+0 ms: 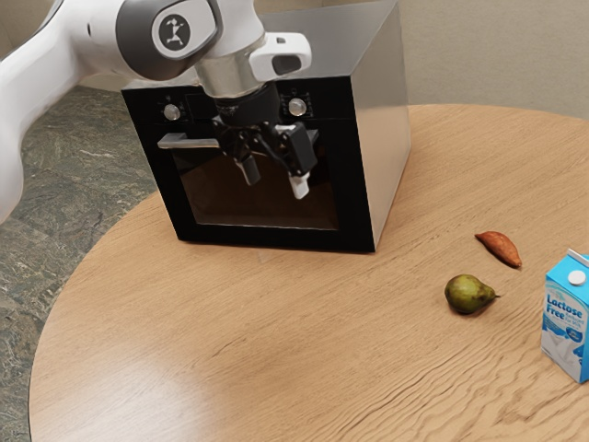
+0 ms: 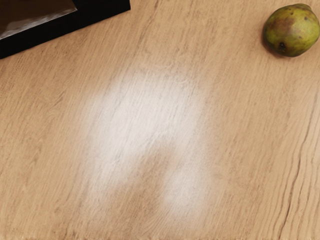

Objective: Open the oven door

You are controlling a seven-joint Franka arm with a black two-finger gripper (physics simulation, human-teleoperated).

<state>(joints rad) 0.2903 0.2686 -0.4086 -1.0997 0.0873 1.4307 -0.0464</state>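
Two fingers (image 1: pixel 250 171) of the gripper (image 1: pixel 274 179) hang apart before the oven (image 1: pixel 382 120); its door (image 1: pixel 216 198) is closed, so grasping its handle (image 1: pixel 189 143) and pulling both remain.

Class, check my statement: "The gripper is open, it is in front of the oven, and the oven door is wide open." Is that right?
Not quite: the oven door is shut, not wide open, as the exterior view shows. The rest stands: the gripper is open, and it is in front of the oven.
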